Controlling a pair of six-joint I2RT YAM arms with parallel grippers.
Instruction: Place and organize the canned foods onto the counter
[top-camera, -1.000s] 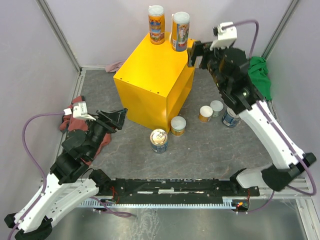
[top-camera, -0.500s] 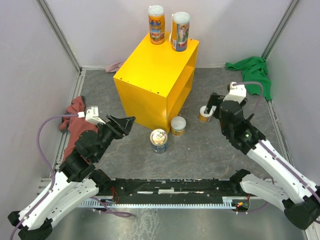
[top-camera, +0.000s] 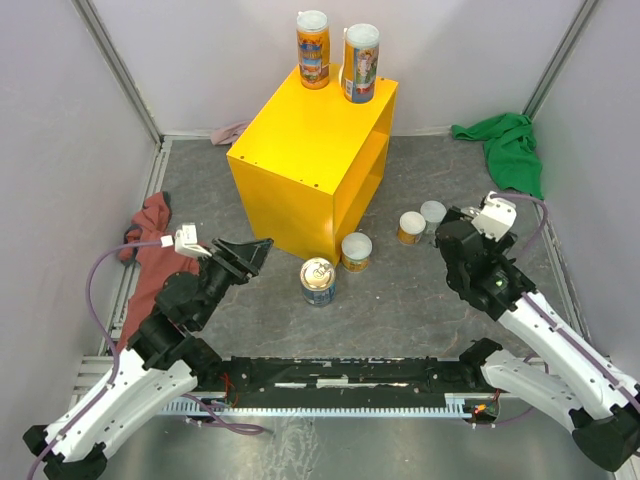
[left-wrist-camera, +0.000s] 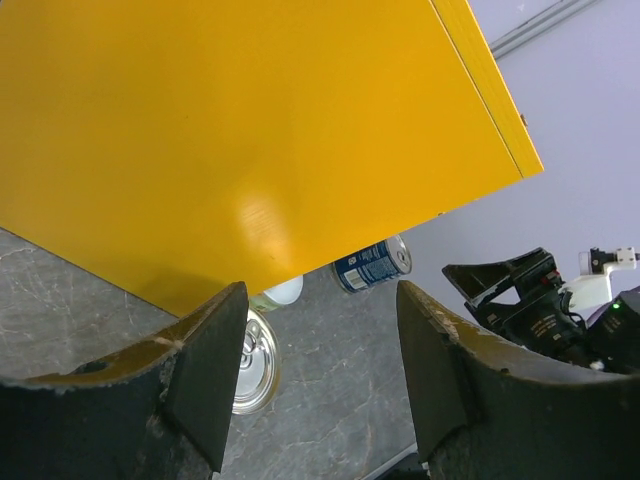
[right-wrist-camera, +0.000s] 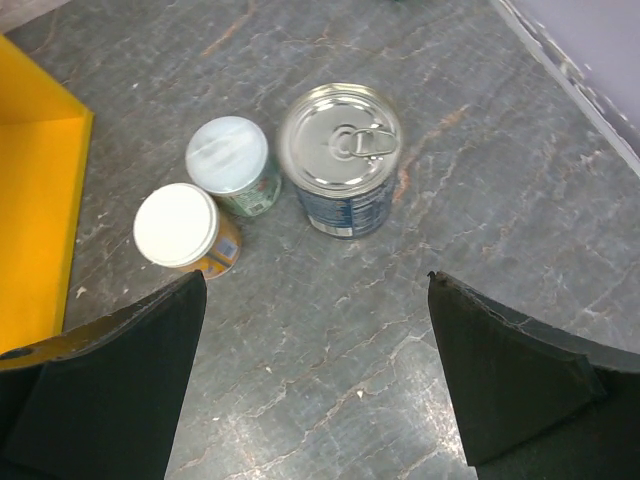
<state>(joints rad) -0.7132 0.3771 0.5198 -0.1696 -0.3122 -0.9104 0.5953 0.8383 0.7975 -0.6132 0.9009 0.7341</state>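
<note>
Two tall orange cans (top-camera: 313, 50) stand at the far corner of the counter (top-camera: 300, 150), leaving room for the five others on the table (top-camera: 400, 300). The right gripper (right-wrist-camera: 315, 300) hangs with jaws spread wide over a blue can (right-wrist-camera: 342, 160), likely lining up a pick. The left gripper (left-wrist-camera: 320, 340), jaws apart and empty, faces the side of the yellow counter.

We count two tall orange cans (top-camera: 313, 50) far, one yellow counter (top-camera: 300, 130), three short white-lidded cans (top-camera: 356, 250) near and right of it, two wide blue cans (right-wrist-camera: 340, 160), one red cloth (top-camera: 150, 225) left, one green cloth (top-camera: 505, 148) far right, one pink cloth (top-camera: 230, 132) far.
</note>
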